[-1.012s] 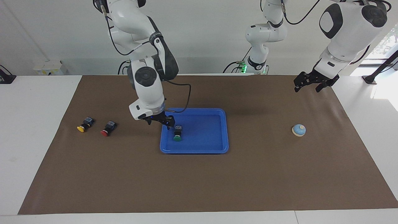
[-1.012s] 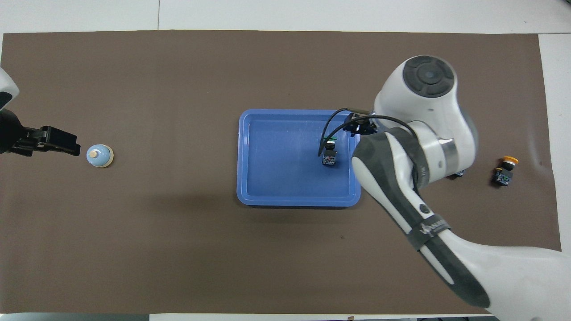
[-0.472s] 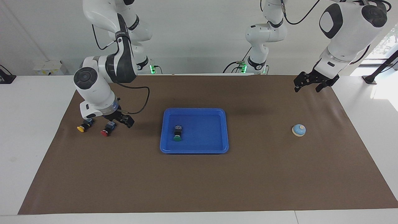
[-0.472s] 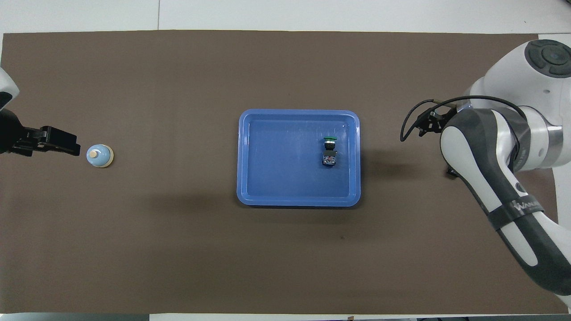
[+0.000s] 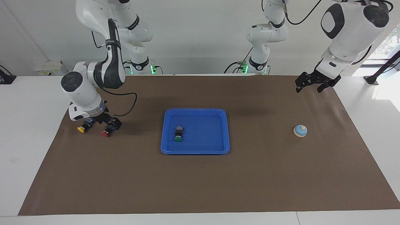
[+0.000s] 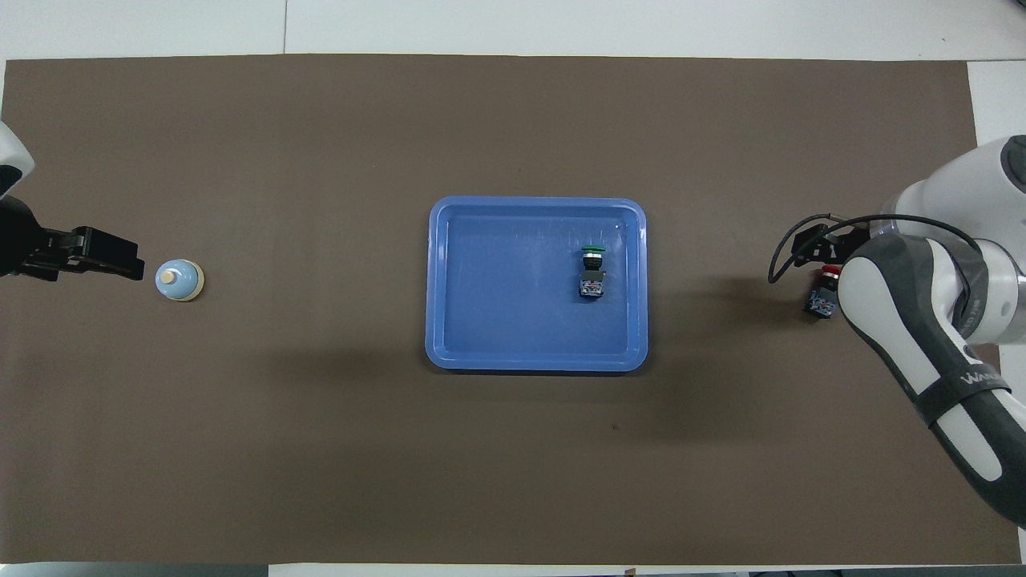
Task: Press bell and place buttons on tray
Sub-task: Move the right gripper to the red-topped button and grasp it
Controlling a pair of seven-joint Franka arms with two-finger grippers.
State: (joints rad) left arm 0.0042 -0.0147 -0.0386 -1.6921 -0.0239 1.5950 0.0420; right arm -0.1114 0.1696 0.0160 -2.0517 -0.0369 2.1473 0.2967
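Facing view shows yellow button (image 5: 82, 128), overhead hides it, right pincer (image 5: 107, 124) seemingly open, empty.

White arms (image 5: 347, 34) — grey joints, black cables

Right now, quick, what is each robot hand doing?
Left gripper: open, empty, waiting above the mat near the bell.
Right gripper: open, holding nothing, low over the red button.

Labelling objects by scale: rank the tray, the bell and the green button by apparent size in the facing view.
1. Tray, by far the largest.
2. Bell.
3. Green button, close to the bell in apparent size; it is narrower but longer, so this order is unsure.
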